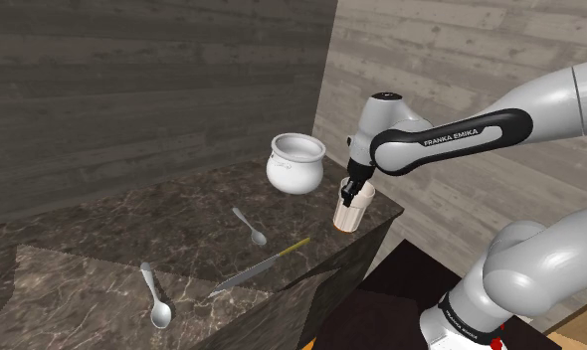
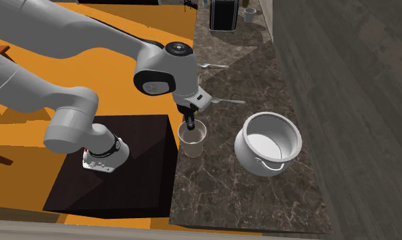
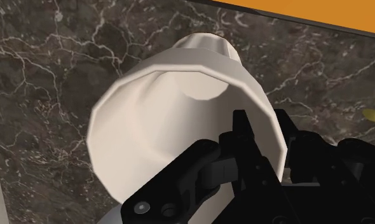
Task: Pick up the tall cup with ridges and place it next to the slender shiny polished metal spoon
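Note:
A tall off-white tapered cup with a faceted wall stands upright on the dark marble counter, near its corner by the arm. My black gripper comes down on the cup's rim and is shut on the wall, one finger inside the cup and the other outside. From the second exterior view the gripper sits at the edge of the cup nearest the arm. A slender metal spoon lies mid-counter; a larger spoon lies farther toward the shoulder view's left.
A white two-handled pot stands right beside the cup, toward the wall. A knife with a yellow-tipped handle lies between the spoons by the counter's front edge. A black appliance and a small cup stand at the counter's far end.

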Robot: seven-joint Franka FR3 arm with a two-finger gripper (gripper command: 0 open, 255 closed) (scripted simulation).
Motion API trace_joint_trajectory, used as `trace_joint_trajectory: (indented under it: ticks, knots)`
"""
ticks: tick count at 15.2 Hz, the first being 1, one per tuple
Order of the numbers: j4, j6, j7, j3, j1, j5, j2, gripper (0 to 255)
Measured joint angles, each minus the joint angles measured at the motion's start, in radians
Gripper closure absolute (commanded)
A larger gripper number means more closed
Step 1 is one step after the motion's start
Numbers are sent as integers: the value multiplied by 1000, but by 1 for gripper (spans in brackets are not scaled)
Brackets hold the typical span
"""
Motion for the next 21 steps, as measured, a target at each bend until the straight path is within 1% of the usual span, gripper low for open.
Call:
trace_joint_trajectory:
  ticks: [3,5,15,21]
  knots:
    - [0,0,0,0,0,0,0,255]
    - [7,-17,-2,-1,0,1,-10,255]
    - [92,-165,-15,-8,1,5,-72,255]
    - [162,-254,-15,-6,4,9,-91,255]
